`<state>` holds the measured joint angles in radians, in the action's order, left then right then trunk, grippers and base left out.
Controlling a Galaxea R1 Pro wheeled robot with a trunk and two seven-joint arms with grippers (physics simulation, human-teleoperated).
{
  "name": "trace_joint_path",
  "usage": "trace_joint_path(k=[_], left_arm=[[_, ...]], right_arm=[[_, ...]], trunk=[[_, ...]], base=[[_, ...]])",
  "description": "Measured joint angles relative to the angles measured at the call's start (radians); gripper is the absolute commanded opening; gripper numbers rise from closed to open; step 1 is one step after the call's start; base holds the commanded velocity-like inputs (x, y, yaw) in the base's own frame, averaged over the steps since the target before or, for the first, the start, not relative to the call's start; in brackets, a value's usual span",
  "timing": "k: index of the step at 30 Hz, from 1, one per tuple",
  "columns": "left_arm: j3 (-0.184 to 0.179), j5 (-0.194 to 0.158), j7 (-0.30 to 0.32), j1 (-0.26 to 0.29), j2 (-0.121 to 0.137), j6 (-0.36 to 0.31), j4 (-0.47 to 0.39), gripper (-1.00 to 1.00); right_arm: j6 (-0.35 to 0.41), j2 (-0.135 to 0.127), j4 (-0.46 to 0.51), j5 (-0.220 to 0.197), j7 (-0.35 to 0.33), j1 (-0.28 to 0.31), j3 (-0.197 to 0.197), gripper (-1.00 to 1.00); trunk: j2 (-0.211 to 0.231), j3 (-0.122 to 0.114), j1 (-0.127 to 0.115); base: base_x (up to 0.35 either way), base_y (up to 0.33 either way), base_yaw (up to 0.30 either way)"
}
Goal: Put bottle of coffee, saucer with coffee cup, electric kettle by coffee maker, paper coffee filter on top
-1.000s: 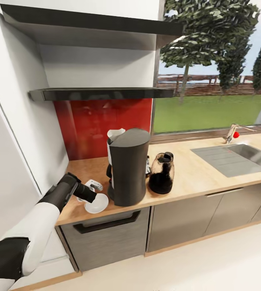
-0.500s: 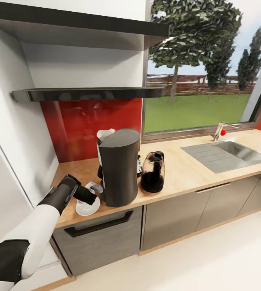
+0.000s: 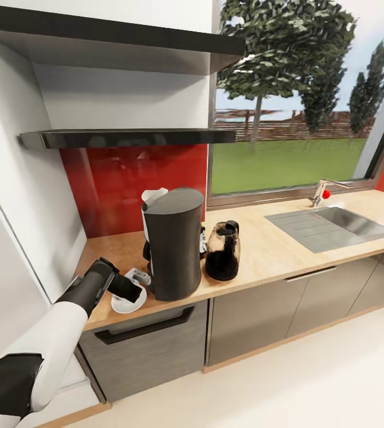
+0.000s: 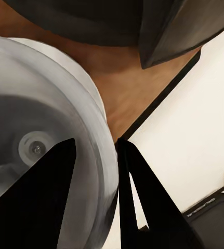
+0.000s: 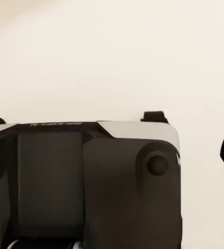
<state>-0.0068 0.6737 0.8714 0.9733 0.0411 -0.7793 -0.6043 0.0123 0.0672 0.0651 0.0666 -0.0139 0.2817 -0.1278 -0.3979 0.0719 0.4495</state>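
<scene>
Your left arm is reaching forward from the lower left of the head view, its white upper sleeve giving way to a dark forearm and wrist. Your left gripper (image 3: 134, 289) is angling downward, and in the left wrist view its two dark fingers (image 4: 39, 202) are opening around the rim of the coffee cup (image 4: 49, 155), one inside and one outside.

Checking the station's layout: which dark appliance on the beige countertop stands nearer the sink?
The glass electric kettle; the taller dark-grey coffee maker stands farther from it.
</scene>
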Motion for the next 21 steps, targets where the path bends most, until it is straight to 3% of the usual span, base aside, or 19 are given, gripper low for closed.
trace_joint_path(k=[16,17,21], left_arm=[[-0.003,0.009,-0.007,0.0,0.001,0.004,0.0,-1.0],[-0.003,0.009,-0.007,0.0,0.001,0.004,0.0,1.0],[-0.003,0.01,-0.012,0.0,0.002,0.005,0.0,1.0]], right_arm=[[-0.002,0.0,0.001,0.001,0.0,0.0,0.002,1.0],[-0.002,0.0,0.001,0.001,0.0,0.0,0.002,1.0],[-0.002,0.0,0.0,0.001,0.0,0.0,0.003,1.0]], trunk=[[0.0,0.0,0.0],[0.0,0.0,0.0],[0.0,0.0,0.0]], base=[[0.0,0.0,0.0],[0.0,0.0,0.0],[0.0,0.0,0.0]])
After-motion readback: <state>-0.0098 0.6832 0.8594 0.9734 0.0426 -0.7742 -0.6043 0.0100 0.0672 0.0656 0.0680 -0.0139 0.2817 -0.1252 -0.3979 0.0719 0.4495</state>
